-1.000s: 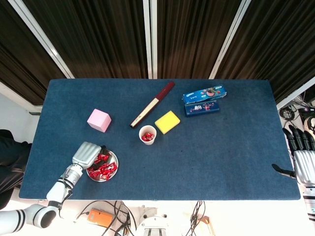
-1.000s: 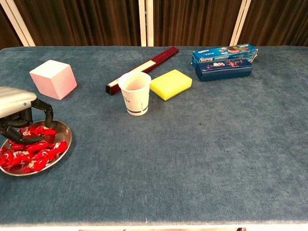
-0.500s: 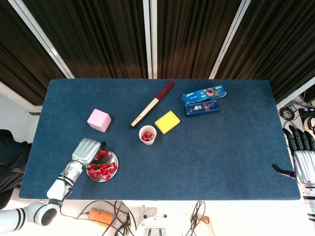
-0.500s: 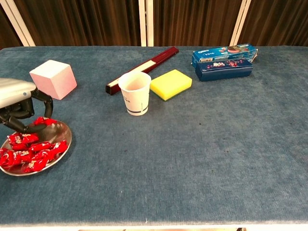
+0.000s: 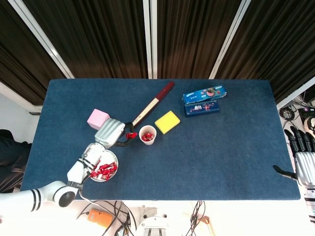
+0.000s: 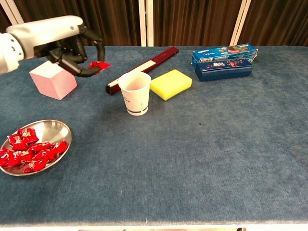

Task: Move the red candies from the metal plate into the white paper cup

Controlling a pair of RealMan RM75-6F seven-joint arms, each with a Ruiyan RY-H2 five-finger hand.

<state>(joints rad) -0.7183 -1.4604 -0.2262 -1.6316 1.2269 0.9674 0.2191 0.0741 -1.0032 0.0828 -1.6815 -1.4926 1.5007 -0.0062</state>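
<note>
My left hand [image 5: 112, 133] [image 6: 67, 45] hangs above the table just left of the white paper cup [image 5: 147, 134] [image 6: 135, 93], pinching one red candy [image 5: 131, 135] [image 6: 98, 64] at its fingertips. The cup stands upright with red candies inside in the head view. The metal plate [image 5: 111, 158] [image 6: 58, 130] lies near the front left edge and holds several red candies [image 5: 103, 170] [image 6: 30, 153]. My right hand [image 5: 304, 164] stays off the table's right edge, fingers spread, holding nothing.
A pink cube [image 5: 97, 118] [image 6: 52, 80] sits behind my left hand. A dark red stick [image 5: 152, 103] [image 6: 142, 69], a yellow sponge [image 5: 167, 122] [image 6: 171, 83] and blue cookie boxes [image 5: 204, 100] [image 6: 223, 61] lie behind and right of the cup.
My left hand lifted off the plate with a candy and moved right and away, up beside the cup. The right hand has not moved.
</note>
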